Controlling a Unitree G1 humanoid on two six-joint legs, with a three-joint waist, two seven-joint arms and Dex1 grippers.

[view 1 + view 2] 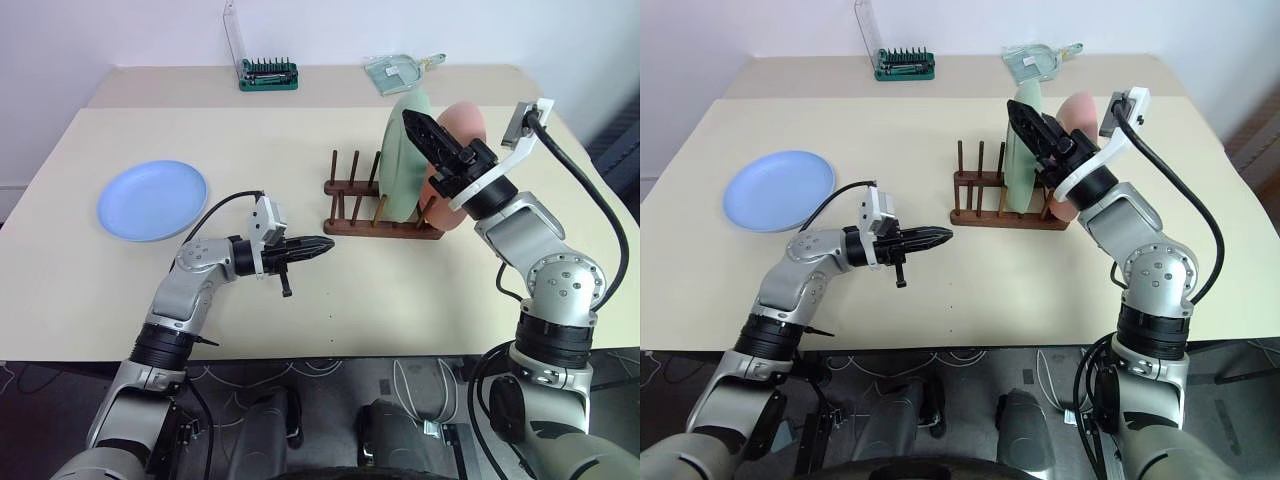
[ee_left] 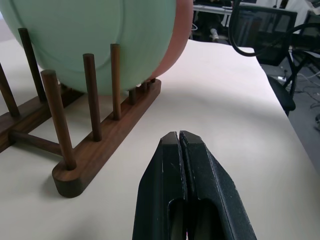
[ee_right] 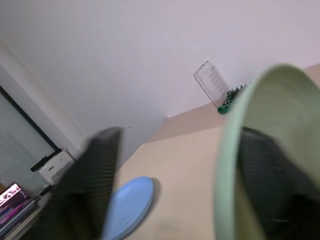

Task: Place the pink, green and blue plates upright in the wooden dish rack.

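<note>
Cream table (image 1: 300, 330) against a white wall (image 1: 120, 30), black office chair (image 2: 260, 30) beyond.

Green plate (image 1: 404, 155), pink plate (image 1: 462, 128) upright in rack (image 1: 372, 212); blue plate (image 1: 152, 199) flat.

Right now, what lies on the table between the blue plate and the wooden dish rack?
The shut left gripper hangs between blue plate and wooden dish rack, seen in the left eye view.

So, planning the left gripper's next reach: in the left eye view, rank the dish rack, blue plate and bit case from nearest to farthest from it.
1. Dish rack, just beyond the left gripper's tips, to its right.
2. Blue plate, flat on the table's left side.
3. Bit case, at the far edge.
</note>
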